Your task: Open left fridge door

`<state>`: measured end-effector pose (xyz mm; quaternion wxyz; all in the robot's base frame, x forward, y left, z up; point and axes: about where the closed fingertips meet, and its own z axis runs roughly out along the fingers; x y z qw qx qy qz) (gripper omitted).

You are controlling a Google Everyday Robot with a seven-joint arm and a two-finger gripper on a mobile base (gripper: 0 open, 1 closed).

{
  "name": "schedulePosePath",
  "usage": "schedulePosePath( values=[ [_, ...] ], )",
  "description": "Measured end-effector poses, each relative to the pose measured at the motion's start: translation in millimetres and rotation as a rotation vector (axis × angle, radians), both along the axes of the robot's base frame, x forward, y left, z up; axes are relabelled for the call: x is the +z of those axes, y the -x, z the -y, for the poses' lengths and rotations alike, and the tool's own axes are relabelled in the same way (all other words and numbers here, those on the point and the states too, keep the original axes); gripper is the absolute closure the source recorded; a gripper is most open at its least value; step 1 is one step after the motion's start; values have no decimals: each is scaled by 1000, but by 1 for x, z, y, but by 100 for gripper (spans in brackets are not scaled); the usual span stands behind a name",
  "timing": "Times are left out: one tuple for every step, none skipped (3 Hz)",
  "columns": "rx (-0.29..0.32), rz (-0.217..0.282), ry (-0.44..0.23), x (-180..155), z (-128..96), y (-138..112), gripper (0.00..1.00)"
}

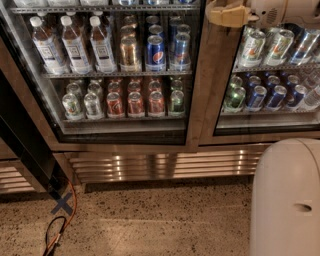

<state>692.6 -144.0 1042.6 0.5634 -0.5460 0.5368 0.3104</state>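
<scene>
Gripper [225,14] at 1 o'clock, by right frame of left fridge door [197,115], likely seeking its pull edge | grip state: cannot tell | door spans 10–12 o'clock, looks shut.

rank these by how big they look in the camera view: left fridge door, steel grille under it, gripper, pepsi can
1. left fridge door
2. steel grille
3. gripper, top right by the door's frame
4. pepsi can, nearly the gripper's size, so that pair is unsure
</scene>
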Motion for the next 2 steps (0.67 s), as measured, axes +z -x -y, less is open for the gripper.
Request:
schedulePosePath(
  values=[
    [10,12,-4,-7,-13,-14,100],
    [10,13,-3,-6,-11,-13,100]
  ],
)
